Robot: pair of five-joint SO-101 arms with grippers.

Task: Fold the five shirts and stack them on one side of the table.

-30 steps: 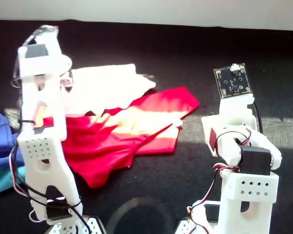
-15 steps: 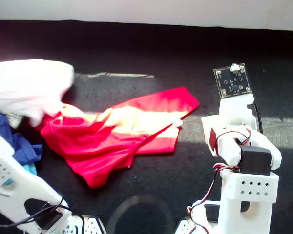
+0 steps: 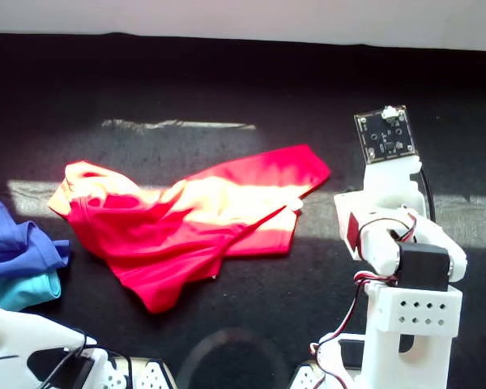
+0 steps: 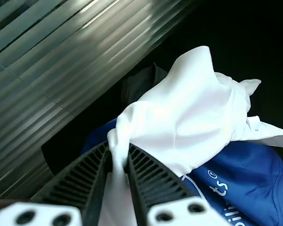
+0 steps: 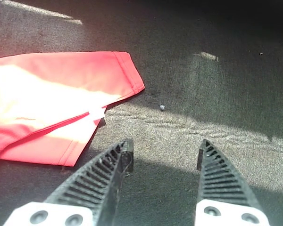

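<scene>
table (image 3: pixel 227 81) — dark, sun-striped | slatted panel (image 4: pixel 52 61) behind white shirt (image 4: pixel 188 117)

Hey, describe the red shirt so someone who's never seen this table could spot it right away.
Start from the dark tabletop in the high view. Near its middle, beside the right arm, lies the red shirt, spread out and crumpled. Unlike the blue shirt and teal shirt bunched at the table's edge, it is bright red and lies alone.
</scene>
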